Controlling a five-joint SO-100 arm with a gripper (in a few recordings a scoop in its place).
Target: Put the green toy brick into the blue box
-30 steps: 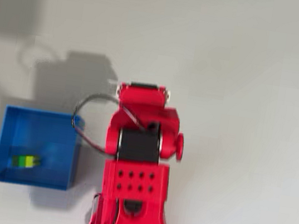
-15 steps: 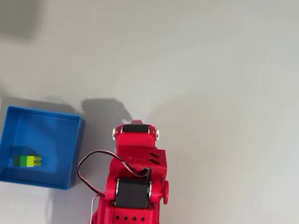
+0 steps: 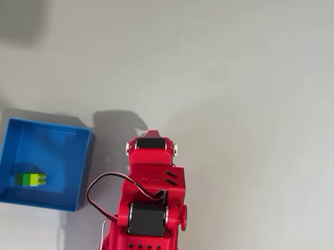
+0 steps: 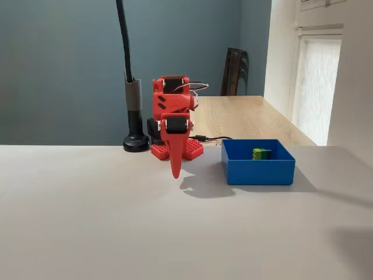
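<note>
Gripper (image 4: 175, 170) hangs folded down in front of the red arm (image 3: 146, 222), its tip pointing at the table (image 4: 87, 221). Its two fingers look pressed together into one red point, with nothing held between them.

From above, the green toy brick (image 3: 29, 178) lies inside the blue box (image 3: 82, 169), in the lower left part of the floor, close to the left wall. It lies at about nine o'clock from the folded arm, with the box wall in between. The brick's long side runs left to right, toward three and nine o'clock.

In the fixed view the box sits at three o'clock from the gripper, just beside it but not touching.

I think the job is done, so the arm needs no more reaching.
</note>
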